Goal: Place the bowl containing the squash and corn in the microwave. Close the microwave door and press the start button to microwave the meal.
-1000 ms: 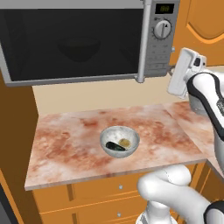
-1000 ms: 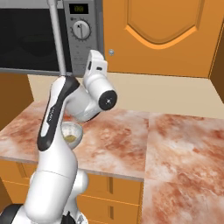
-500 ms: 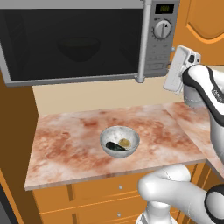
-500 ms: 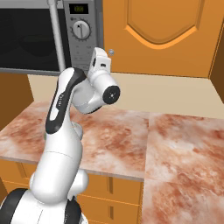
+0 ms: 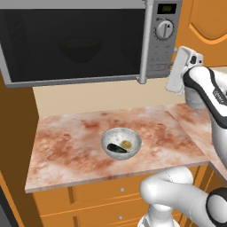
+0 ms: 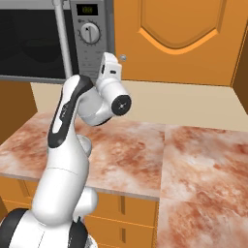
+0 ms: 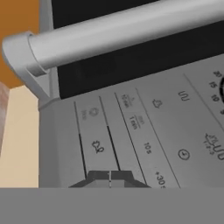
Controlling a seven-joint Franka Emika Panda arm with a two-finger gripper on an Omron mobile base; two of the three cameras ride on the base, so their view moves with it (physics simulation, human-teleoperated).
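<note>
Your microwave sits above the desk with its door shut, the long grey bar handle standing upright along the door's right edge. Through the dark glass you can just make out a faint round bowl shape inside; what it holds you cannot tell from here.

Your fingers are pressed together, holding nothing, and they point straight at the lower part of the microwave's control panel. In the hand view the tips sit very close to the grey strip of buttons, just below the column marked with small symbols; whether they actually touch the panel you cannot tell. The handle runs across the top of that view, with the black glass behind it, so the fingers are beside the door rather than on it.

From the left base view, the white hand hangs just right of the panel, below the round dial and the small display. The right base view shows the same hand raised right up against the panel under the dial.

On the desk below, well apart from the fingers, a pale grey speckled bowl stands with a dark green vegetable and a small beige lump inside.
</note>
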